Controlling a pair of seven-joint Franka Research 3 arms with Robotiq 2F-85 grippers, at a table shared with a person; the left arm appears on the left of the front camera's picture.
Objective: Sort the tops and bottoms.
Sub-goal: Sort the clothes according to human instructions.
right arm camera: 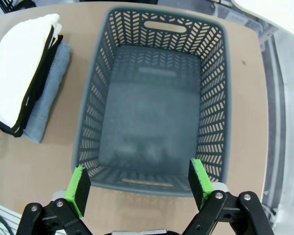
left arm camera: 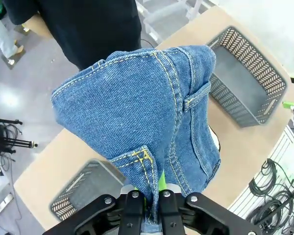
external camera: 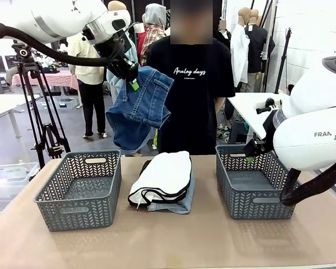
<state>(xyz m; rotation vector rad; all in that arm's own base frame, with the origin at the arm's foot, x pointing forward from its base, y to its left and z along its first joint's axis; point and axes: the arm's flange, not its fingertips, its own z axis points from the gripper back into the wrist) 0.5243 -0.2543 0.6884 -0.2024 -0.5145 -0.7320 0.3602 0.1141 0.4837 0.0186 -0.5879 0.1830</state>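
A tan bench (external camera: 173,241) spread across the lower half of the frame. A grey lattice basket (external camera: 78,216) stood on it at lower left, and a matching basket (external camera: 257,204) at lower right. Between them, touching neither, a folded pale denim garment (external camera: 176,204) lay directly on the bench, with a white top (external camera: 162,176) edged in black stacked on it.

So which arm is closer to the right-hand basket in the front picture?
The right. The right fingers, open, hover just above that basket. The left fingers are up high beyond the other basket, shut on blue jeans.
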